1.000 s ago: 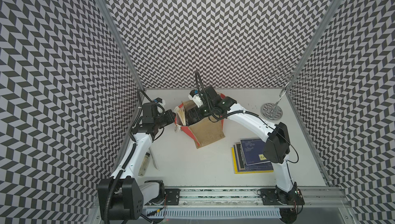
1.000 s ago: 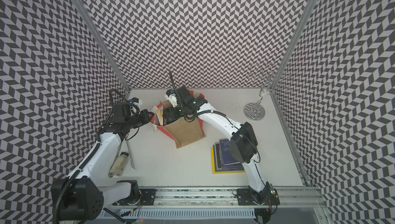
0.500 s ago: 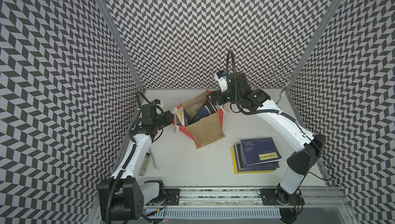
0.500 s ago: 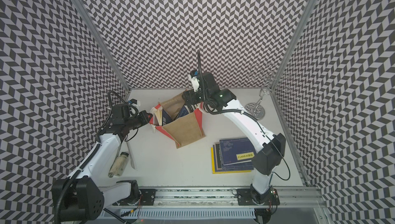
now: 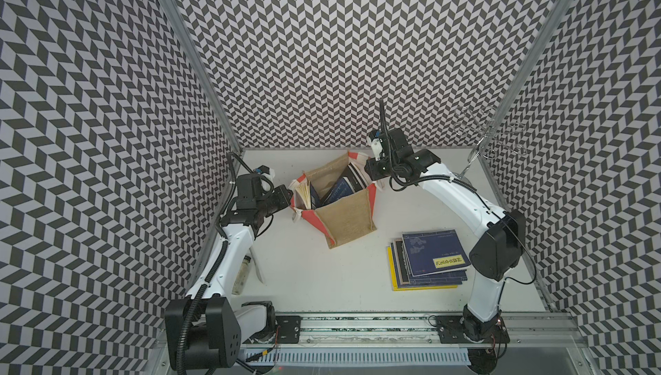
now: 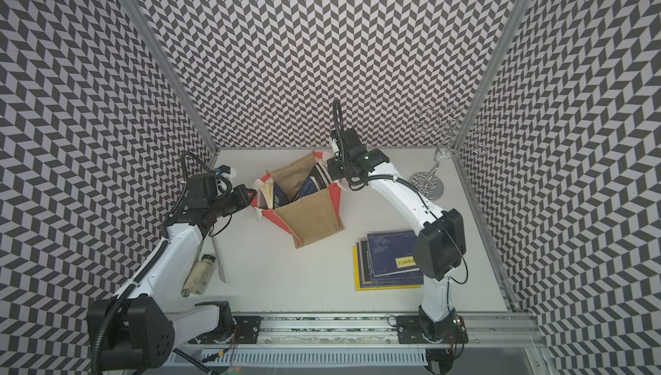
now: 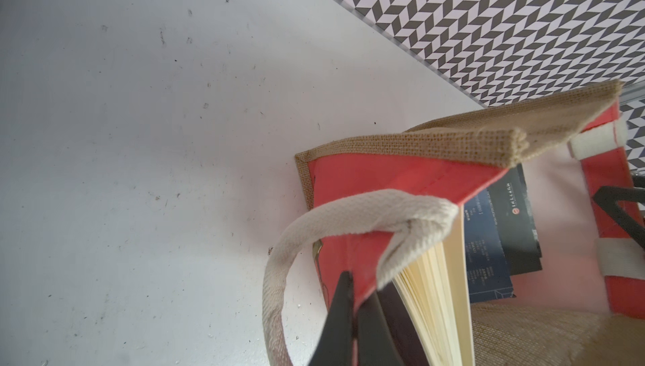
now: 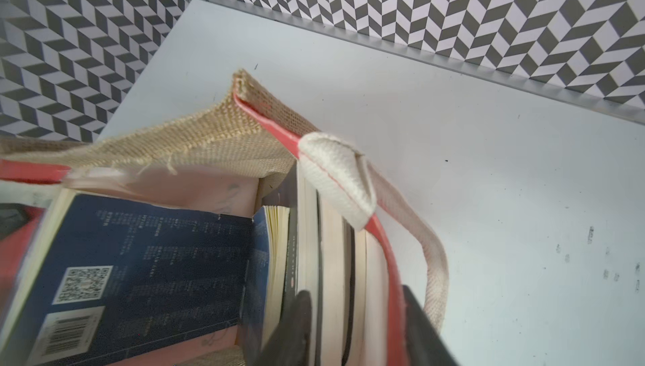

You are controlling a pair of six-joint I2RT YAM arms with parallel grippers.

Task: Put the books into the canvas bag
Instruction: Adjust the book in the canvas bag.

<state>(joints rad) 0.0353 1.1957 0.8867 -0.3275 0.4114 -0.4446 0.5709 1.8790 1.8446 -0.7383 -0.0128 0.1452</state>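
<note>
The canvas bag stands open in mid-table, tan faces with red sides. Several books stand inside it. More books lie stacked on the table to its right, a navy one with a yellow label on top. My left gripper is shut on the bag's red left wall beside a white handle. My right gripper is at the bag's right rim. One finger is inside against the book edges, the other outside the red wall, closing on both.
A pale bottle and a thin white strip lie by the left arm. A wire stand rises at the back right corner. Patterned walls close three sides; a rail runs along the front.
My right arm rose out of the bag's mouth, swung to its right rim and came down there, its jaws closing in. The bag's mouth now gapes wider. My left arm has held still.
</note>
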